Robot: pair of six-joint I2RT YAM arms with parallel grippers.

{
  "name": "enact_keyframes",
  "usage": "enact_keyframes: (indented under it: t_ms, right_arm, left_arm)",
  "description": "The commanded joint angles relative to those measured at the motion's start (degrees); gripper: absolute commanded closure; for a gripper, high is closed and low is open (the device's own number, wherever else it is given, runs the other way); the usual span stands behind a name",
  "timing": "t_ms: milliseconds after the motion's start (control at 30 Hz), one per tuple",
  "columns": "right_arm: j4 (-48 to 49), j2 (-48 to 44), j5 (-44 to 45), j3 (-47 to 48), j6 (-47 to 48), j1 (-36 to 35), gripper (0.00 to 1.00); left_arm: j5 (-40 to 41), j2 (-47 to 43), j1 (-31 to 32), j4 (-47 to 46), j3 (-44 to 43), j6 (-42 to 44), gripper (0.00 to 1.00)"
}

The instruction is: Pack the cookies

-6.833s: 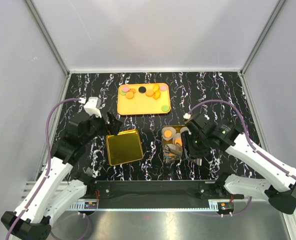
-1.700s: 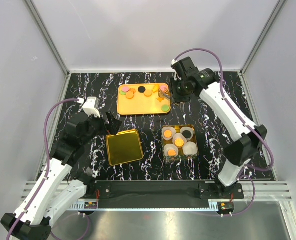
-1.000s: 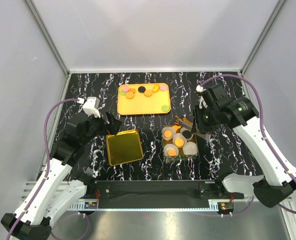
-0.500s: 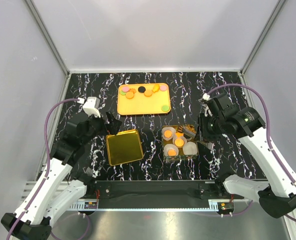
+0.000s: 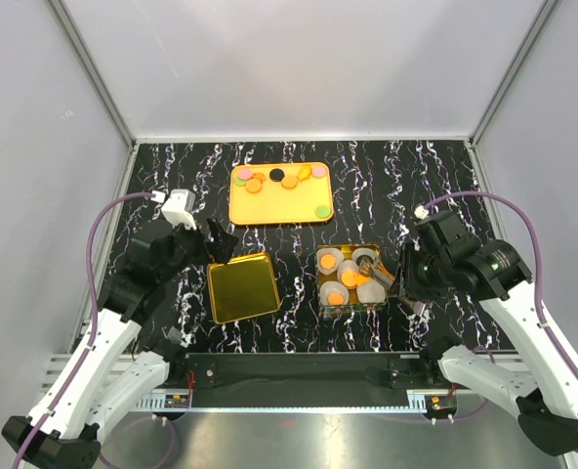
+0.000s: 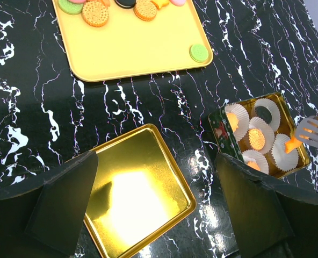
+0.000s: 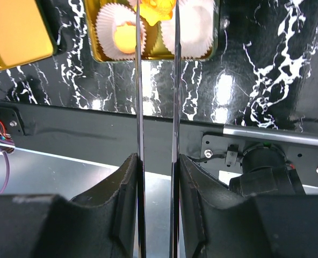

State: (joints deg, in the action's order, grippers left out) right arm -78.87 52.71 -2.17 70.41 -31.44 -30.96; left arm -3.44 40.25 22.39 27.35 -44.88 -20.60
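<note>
Several cookies, mostly orange with a black, pink and green one, lie on a yellow tray; they also show in the left wrist view. A gold tin holds white paper cups, some with orange cookies. My right gripper is shut on metal tongs. The tongs pinch an orange cookie over the tin's right cups, which also shows in the left wrist view. My left gripper is open and empty above the gold lid.
The gold lid lies open side up, left of the tin. A lone green cookie sits at the tray's near right corner. A black rail runs along the table's near edge. Grey walls enclose the table.
My right arm has carried the tongs with a cookie from the tray back to the tin and drawn toward the near right. The left arm has not moved.
</note>
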Motion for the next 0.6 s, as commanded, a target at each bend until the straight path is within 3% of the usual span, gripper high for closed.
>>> enact_keyframes:
  t_ms: [0,567]
  right_arm:
    - [-11.3,-1.3,0.5,-1.2,-1.9,0.1,0.69]
    - [-10.1,-4.0,1.6,-7.6,-2.9,0.1,0.69]
  left_arm:
    - [-1.4,0.4,-0.3,-2.5,-0.3,-0.1,0.01]
    - [-1.0,0.2,-0.3,-2.2,-0.3,-0.1,0.01]
